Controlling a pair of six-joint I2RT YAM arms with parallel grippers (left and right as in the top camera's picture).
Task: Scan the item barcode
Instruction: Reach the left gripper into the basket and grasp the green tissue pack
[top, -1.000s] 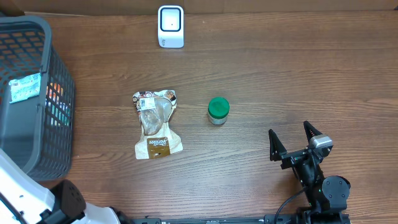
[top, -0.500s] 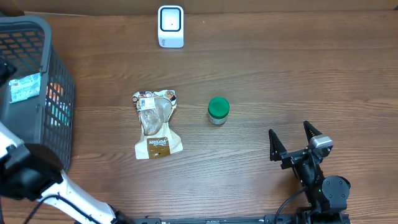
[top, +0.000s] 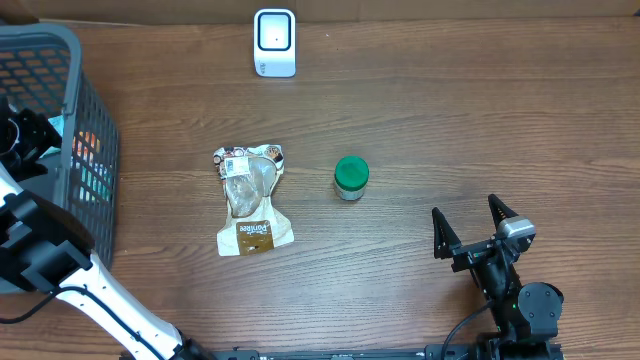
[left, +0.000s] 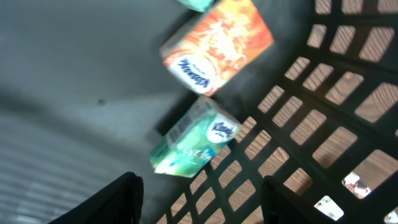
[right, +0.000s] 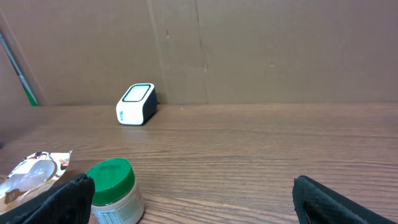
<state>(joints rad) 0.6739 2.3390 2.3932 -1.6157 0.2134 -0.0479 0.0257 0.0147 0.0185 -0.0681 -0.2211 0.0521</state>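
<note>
Below, the left gripper (left: 199, 202) hangs inside the grey mesh basket (top: 105, 200), its fingers (left: 121, 199) parted with nothing between them. The green Kleenex pack (left: 196, 138) lies on the basket floor just ahead of the gap, against the lattice wall and not touched by either finger. An orange Kleenex pack (left: 217, 45) lies farther ahead, close to the green one. On the wooden table (top: 450, 110), the white barcode scanner (top: 274, 42) stands at the far edge, well apart from the basket. A snack pouch (top: 250, 200) and a green-lidded jar (top: 351, 178) lie near mid-table. The right gripper (top: 466, 212) rests at the near right, jaws wide and empty.
</note>
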